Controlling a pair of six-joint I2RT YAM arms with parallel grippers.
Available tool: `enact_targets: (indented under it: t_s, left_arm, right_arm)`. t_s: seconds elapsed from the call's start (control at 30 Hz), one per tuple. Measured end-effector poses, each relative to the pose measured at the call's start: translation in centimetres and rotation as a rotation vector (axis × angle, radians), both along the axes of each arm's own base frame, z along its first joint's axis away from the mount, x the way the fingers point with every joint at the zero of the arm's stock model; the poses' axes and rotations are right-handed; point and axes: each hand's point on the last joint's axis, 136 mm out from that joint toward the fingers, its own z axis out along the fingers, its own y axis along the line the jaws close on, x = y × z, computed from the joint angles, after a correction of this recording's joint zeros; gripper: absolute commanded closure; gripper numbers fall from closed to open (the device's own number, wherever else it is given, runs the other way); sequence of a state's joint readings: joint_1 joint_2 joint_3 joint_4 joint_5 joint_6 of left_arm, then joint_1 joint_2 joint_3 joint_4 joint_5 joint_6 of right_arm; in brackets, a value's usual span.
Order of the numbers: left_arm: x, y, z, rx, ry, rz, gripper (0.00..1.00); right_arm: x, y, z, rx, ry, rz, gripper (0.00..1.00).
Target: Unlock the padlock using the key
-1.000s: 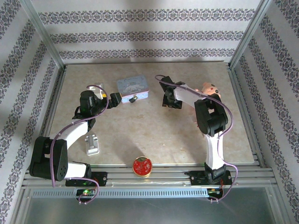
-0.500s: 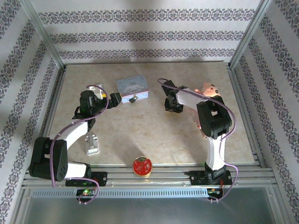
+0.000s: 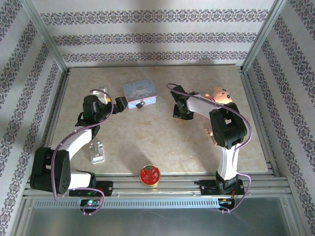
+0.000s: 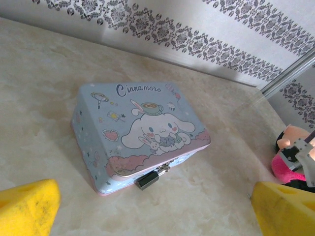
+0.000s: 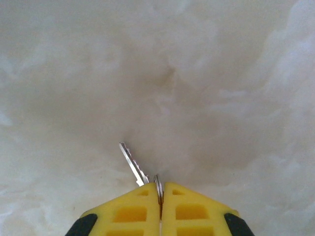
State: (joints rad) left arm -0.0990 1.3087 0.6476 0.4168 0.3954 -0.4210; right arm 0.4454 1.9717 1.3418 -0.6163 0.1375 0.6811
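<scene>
The small dark padlock hangs by its thin silvery shackle from the clasp of a pale blue cartoon tin, resting against the tin's front wall. From above, the padlock sits just right of my left gripper. That left gripper is open, its yellow fingers wide apart either side of the padlock and short of it. My right gripper is shut on the key by its ring, and the toothed blade sticks out up-left over the table. It is to the right of the tin.
A silver bracket with a knob lies near the left arm. A red round tin sits at the near edge. A pink plush toy lies behind the right arm. Aluminium frame posts line both sides.
My right gripper has closed on the key's ring and shifted slightly toward the near side. The left arm has hardly moved.
</scene>
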Motion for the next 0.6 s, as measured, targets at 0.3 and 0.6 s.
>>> enact_targets:
  t_s: [0.3,0.6]
  left_arm:
    - [-0.2,0.2,-0.1,-0.021,0.047,0.02,0.01]
    - [-0.4,0.0,1.5,-0.15,0.07,0.063,0.01]
  right_arm:
    - [-0.4,1.1,3.2,0.031,-0.064,0.064,1.0]
    - [-1.4,3.8,8.9,0.173,-0.213,0.172,1.0]
